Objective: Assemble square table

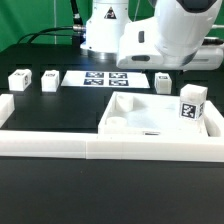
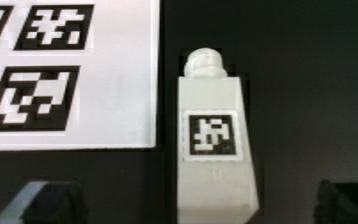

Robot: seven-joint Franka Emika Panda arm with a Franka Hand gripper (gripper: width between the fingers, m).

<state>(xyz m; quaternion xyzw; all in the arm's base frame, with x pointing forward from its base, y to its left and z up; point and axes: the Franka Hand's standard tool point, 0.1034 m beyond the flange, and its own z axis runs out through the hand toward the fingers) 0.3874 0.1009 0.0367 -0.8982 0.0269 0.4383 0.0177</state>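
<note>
1. Target leg [image 2: 215,140] lies flat on the black table [image 2: 318,70], just beside the marker board [image 2: 69,70]; can't tell if there's a thin gap or contact at that edge.
2. Long axis runs parallel to the marker board's near edge; tag face up; narrow rounded peg end points away from the fingers [image 2: 34,205], blunt end sits between them.
3. Gripper [image 2: 190,203] is spread wide and holds nothing; one finger on the marker-board side of the leg, the other on the far side, both clear of it.
4. Handling, my read: rigid, light plastic; smooth sides, could slip or twist; pinch the flat long sides mid-body, not the peg; marker-board-side finger has little room to drop in.
5. Slab [image 1: 150,125] lies on the camera side of the marker board in the exterior view, well apart from this leg; an upright leg [image 1: 192,103] stands at it.
</note>
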